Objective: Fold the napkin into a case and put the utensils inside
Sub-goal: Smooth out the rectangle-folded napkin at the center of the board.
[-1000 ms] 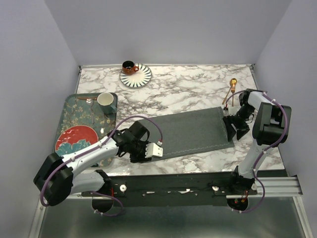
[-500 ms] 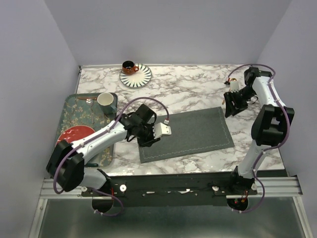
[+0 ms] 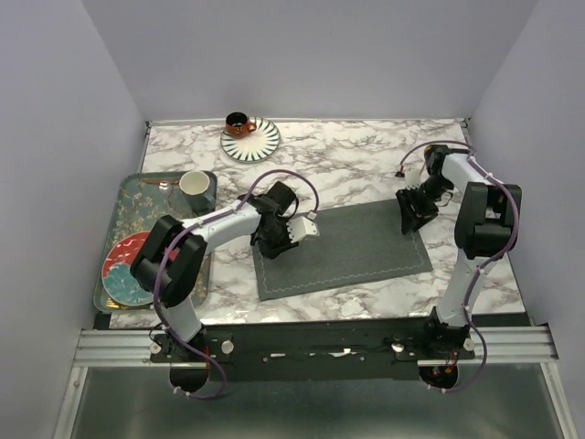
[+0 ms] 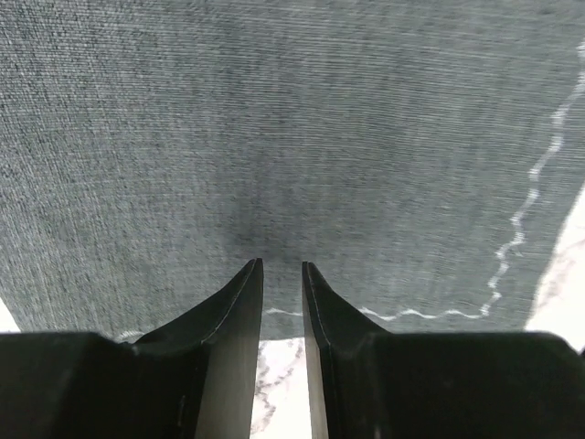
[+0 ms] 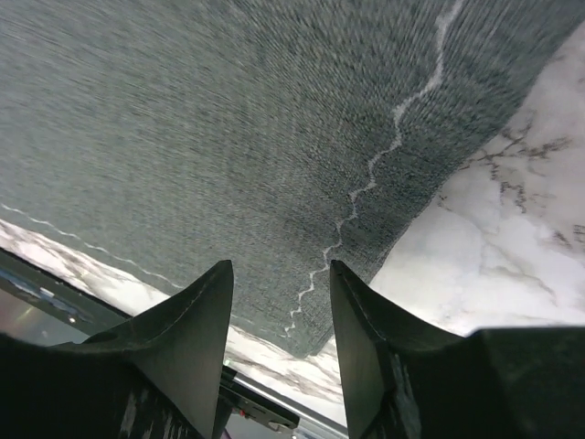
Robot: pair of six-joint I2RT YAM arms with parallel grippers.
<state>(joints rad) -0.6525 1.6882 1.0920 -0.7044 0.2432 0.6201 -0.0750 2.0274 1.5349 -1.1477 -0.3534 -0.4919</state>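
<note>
The marble worktop [image 3: 347, 165] fills the scene, and right in the middle of it lies the napkin [image 3: 343, 251]: dark grey, flat, a long rectangle with a thin pale stitched hem [image 5: 366, 192] wandering along its edges. Its long axis runs left to right across the worktop, and the right end sits a little farther from my bases than the left. Up close the weave looks fine and even, with no wrinkle standing up.

Off to the left sits the patterned tray [image 3: 137, 197], carrying a red plate [image 3: 123, 261] and a pale mug [image 3: 195, 186]. At the far edge is the striped saucer [image 3: 263, 144] with the orange cup [image 3: 239, 123] on it, well apart from the napkin.

Now my left pincer [image 3: 272, 241] is down at the napkin's left end, its tips right at the cloth beside the hem. The jaws stand only narrowly apart, bare marble shows through the slit, and they hold nothing. My right pincer [image 3: 411, 212] is at the far right corner, with its jaws spread clearly wider over the hem. There is cloth and marble below them and nothing gripped.
</note>
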